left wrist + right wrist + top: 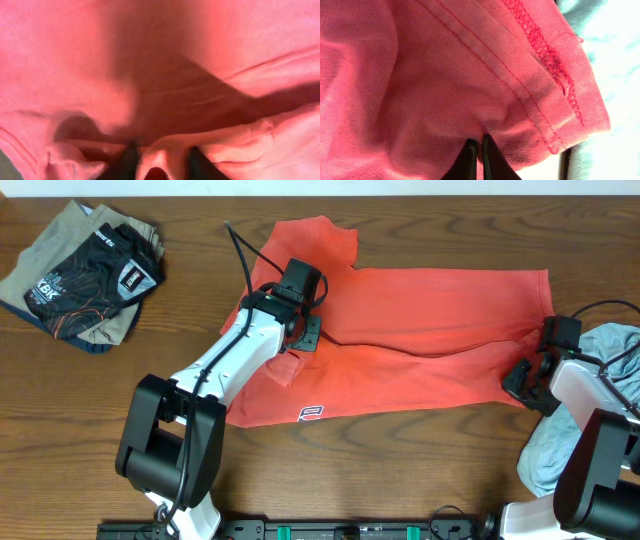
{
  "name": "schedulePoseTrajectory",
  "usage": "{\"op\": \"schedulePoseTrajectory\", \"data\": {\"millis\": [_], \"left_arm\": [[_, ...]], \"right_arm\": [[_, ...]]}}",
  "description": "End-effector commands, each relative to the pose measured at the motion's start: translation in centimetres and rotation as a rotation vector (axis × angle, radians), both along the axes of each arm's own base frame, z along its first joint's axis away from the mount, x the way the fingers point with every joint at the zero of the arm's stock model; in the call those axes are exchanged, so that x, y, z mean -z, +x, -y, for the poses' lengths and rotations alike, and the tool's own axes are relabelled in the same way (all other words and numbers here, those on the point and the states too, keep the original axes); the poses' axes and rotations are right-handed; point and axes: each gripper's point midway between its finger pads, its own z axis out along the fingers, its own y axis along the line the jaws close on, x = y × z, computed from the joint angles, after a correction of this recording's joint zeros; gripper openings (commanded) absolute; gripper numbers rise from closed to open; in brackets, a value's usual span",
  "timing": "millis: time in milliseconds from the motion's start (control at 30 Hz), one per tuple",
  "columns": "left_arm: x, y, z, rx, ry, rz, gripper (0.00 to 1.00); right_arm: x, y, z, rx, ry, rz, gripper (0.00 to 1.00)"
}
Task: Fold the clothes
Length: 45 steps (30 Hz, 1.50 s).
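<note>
The red shirt (pixel 430 310) lies spread across the middle of the table (pixel 400 470); the left gripper (pixel 306 333) is partly open over a bunched fold near 1 sleeve; the right gripper (pixel 520 380) is clamped tight on the hem corner, beside the pale blue garment (pixel 612 345).

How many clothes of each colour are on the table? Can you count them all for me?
Red T-shirt: 1
Pale blue garment: 1
Tan garment: 1
Black printed garment: 1
Total: 4 that can be seen; the tan and black ones lie in a pile that might hide more.
</note>
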Motion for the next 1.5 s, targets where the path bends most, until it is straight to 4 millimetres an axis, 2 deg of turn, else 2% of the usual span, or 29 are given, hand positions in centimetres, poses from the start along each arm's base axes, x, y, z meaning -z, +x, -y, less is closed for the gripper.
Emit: {"op": "schedulePoseTrajectory", "data": {"millis": [0,167,300,400,467,533,600,733,800,967,1200,1467], "left_arm": [[-1.4,0.9,-0.3,-0.023,-0.007,0.037,0.39],[-2.2,0.5,-1.9,-0.054,0.003,0.016,0.38],[-4.9,0.3,-2.8,-0.073,-0.004,0.033,0.39],[-7.5,0.5,-3.0,-0.079,-0.029,0.091,0.47],[-8.6,0.4,-3.0,-0.097,-0.049,0.113,0.48],[-8.9,-0.2,-2.8,-0.122,-0.078,0.097,0.48],[-8.3,-1.1,-2.1,-0.104,-0.114,0.043,0.48],[-5.8,-3.3,-1.1,-0.074,-0.144,-0.077,0.46],[-4.6,-4.1,-0.9,-0.065,-0.132,-0.126,0.43],[-2.5,-5.2,0.1,-0.035,-0.098,-0.194,0.42],[0.4,-6.0,0.9,-0.015,-0.06,-0.27,0.42],[2.7,-6.0,0.9,-0.019,-0.039,-0.312,0.42]], "right_arm": [[1.9,-2.6,-0.4,0.017,0.021,-0.099,0.13],[-0.8,-0.4,0.3,-0.027,0.011,-0.086,0.17],[-4.7,2.2,1.1,-0.042,0.0,-0.055,0.17],[-7.3,4.6,0.9,-0.107,0.023,0.007,0.16],[-8.1,5.9,0.2,-0.176,0.057,0.051,0.17],[-8.2,6.5,-0.1,-0.215,0.067,0.07,0.16],[-7.9,6.2,0.1,-0.21,0.057,0.057,0.17],[-6.9,6.0,1.5,-0.189,-0.016,0.04,0.23],[-6.7,6.3,2.4,-0.178,-0.069,0.044,0.29],[-6.4,8.0,3.8,-0.16,-0.123,0.095,0.36],[-4.7,9.0,4.3,-0.154,-0.117,0.102,0.34],[-2.6,10.3,4.6,-0.155,-0.111,0.116,0.32]]}}
